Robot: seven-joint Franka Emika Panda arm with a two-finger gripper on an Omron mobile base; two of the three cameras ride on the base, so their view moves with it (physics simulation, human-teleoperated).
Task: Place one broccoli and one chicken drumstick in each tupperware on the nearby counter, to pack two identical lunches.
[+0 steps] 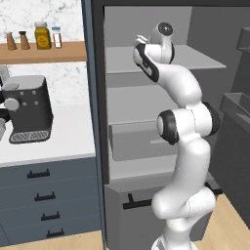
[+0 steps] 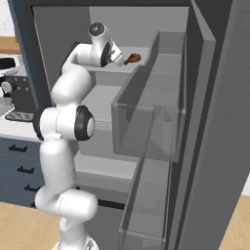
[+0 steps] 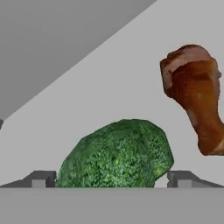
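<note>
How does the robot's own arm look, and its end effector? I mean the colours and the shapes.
The arm is made of smooth, rounded white segments, joined by dark ring-shaped joints, with a round dark cap at the top joint. No cables show on it. The end effector has two small dark grey finger tips with blocky, stepped shapes.
</note>
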